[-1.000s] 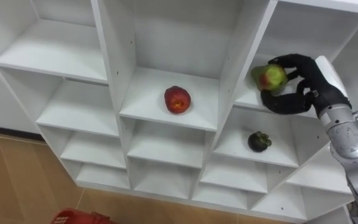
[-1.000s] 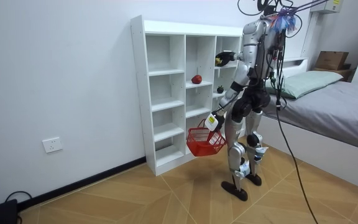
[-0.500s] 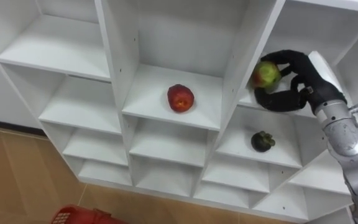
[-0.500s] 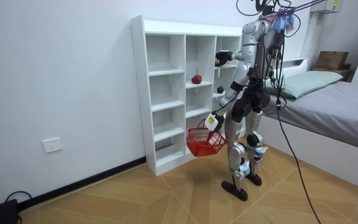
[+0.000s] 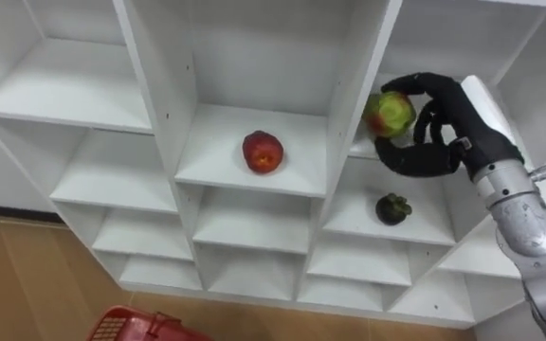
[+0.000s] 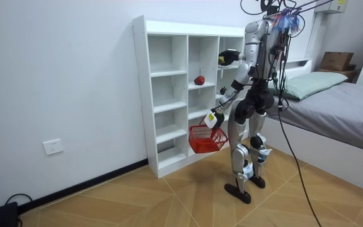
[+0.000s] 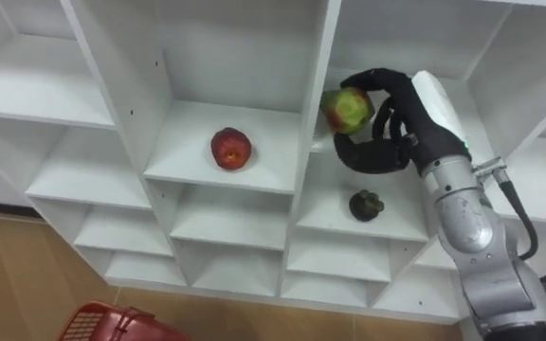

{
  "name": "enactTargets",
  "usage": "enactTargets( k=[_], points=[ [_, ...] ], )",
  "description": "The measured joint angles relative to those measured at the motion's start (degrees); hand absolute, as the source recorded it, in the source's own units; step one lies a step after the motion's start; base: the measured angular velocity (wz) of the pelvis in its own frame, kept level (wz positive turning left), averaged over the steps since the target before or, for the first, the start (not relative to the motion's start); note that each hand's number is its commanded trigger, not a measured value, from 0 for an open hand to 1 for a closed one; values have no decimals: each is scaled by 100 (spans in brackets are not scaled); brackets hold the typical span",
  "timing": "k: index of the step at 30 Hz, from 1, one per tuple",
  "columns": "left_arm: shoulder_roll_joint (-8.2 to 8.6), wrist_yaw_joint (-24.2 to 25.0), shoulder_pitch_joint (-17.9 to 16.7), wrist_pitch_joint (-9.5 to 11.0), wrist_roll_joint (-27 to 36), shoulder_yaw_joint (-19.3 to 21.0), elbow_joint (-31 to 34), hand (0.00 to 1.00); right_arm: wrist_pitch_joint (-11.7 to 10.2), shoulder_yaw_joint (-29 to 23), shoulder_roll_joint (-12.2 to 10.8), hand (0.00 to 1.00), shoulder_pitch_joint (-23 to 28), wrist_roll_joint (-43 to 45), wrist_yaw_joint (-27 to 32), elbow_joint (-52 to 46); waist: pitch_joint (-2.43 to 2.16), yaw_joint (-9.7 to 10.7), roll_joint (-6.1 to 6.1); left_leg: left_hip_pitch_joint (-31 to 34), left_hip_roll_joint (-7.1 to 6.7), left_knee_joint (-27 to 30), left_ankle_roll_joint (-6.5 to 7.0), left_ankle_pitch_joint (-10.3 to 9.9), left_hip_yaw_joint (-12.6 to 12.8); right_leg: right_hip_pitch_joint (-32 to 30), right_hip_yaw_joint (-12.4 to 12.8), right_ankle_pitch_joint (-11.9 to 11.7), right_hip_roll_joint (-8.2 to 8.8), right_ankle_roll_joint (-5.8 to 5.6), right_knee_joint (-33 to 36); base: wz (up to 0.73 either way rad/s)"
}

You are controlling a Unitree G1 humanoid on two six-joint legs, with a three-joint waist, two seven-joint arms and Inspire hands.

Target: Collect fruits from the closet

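Green-red pear [image 5: 390,113] is clamped between the curled fingers and thumb of the right hand [image 5: 439,142], at the mouth of an upper compartment of the closet [image 5: 150,85]; the step in hand looks to be drawing this fruit out; a dark fruit [image 5: 392,208] lies on the shelf just below the hand, and a red fruit [image 5: 263,152] sits one compartment to its left; next, the hand likely needs to carry the pear down and leftward to the red basket [image 5: 140,327] hanging at the left hand [image 6: 217,114], then let go over it.

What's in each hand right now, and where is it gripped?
Right hand: green-red fruit, clasped from above and below. The red basket hangs from the left hand by its handle.
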State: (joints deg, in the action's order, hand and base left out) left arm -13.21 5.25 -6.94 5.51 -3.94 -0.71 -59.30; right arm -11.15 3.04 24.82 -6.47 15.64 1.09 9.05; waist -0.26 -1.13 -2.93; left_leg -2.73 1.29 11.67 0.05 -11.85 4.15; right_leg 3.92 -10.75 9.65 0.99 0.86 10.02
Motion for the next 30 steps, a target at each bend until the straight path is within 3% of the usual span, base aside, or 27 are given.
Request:
enactTargets(
  k=[6, 8, 14, 23, 30],
  points=[
    [4, -16, -14, 24, -11, 102, 257, 100, -5, -158, -3, 100, 232, 5, 7, -360, 23, 65, -101, 63, 3, 9, 2, 1, 79, -128, 89, 1, 0, 1, 49, -7],
    [3, -16, -14, 82, -14, 163, 371, 100, -21, -248, -11, 100, 349, 20, 82, -550, 6, 61, -127, 60, 6, 4, 2, 0, 139, -159, 139, 0, -2, 1, 60, -12],
    [24, -27, 31, 222, 5, 155, 548, 100, -82, -312, -277, 100, 707, 89, 201, -966, 10, 113, -121, 59, 12, -19, 2, 0, 201, -210, 271, 0, -15, 1, 81, -8],
    [101, -237, 56, 327, 214, 133, 635, 100, -210, -301, -277, 100, 1060, 95, 268, -1304, 28, 142, -120, 131, 13, -39, 3, 0, 206, -296, 277, -2, -19, 3, 73, 0],
    [119, -390, 328, 368, 457, 21, 752, 100, -203, -196, -351, 100, 1197, 286, 126, -1322, 30, 237, -126, 329, 15, -20, 7, 3, 228, -506, 291, -9, -20, 5, 112, -1]
  ],
)
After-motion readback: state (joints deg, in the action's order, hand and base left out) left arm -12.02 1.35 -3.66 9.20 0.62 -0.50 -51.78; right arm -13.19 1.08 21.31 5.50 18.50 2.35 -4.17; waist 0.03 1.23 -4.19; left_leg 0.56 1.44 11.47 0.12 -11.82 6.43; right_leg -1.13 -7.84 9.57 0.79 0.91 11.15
